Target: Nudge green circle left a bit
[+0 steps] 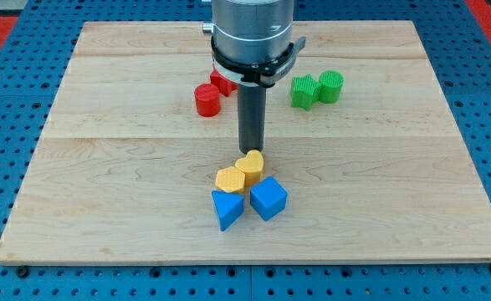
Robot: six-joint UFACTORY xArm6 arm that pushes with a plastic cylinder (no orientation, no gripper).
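The green circle (331, 86) sits at the upper right of the wooden board (103, 167), touching a green star-shaped block (304, 91) on its left. My tip (251, 150) is near the board's middle, well to the lower left of the green circle, just above the yellow heart (250, 166). The tip is apart from both green blocks.
A red cylinder (207, 99) and another red block (222, 82), partly hidden by the arm, lie left of the rod. A yellow hexagon (230, 179), a blue triangle (227, 207) and a blue cube (268, 198) cluster below the tip.
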